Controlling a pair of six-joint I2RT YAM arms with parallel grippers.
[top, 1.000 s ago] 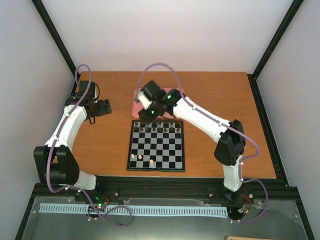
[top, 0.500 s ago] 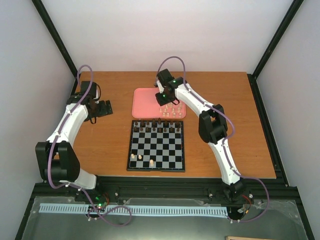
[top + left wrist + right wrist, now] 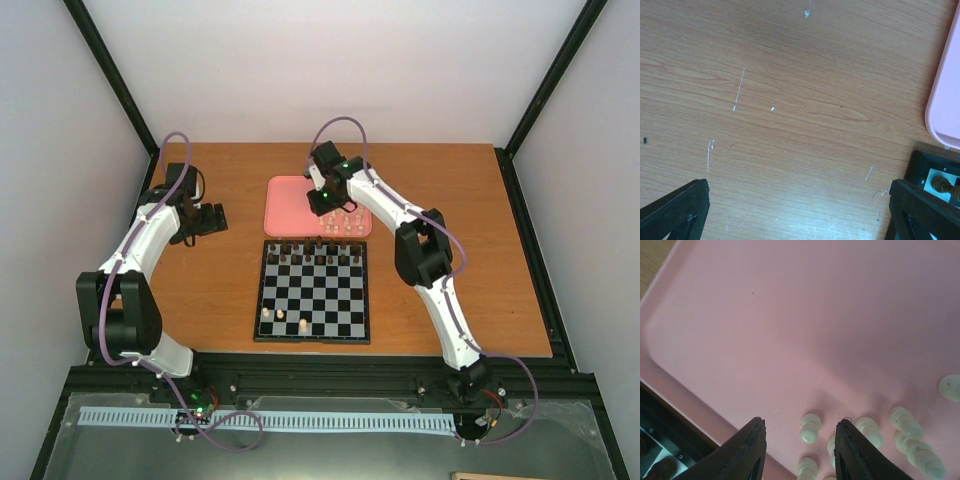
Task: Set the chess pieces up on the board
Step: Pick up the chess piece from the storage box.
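The checkered board [image 3: 313, 292] lies in the middle of the table, with three cream chess pieces [image 3: 281, 315] near its front left and dark pieces [image 3: 315, 251] along its far rows. More cream chess pieces [image 3: 344, 222] stand in the pink tray [image 3: 288, 205] behind it. My right gripper [image 3: 319, 206] hangs low over the tray, open. In the right wrist view several cream pieces show between the right gripper's [image 3: 801, 426] fingers, touching neither. My left gripper [image 3: 212, 218] is wide open over bare wood, left of the tray, and holds nothing.
In the left wrist view the tray's rounded edge [image 3: 944, 100] and a corner of the board [image 3: 932, 172] with a dark piece [image 3: 943, 185] lie to the right of the left gripper [image 3: 799, 184]. Several cream pieces [image 3: 907, 432] crowd the tray floor right of the right fingers.
The right arm swung from the board's far edge out over the pink tray, and its jaws narrowed over several cream pieces. The left arm shifted only slightly.
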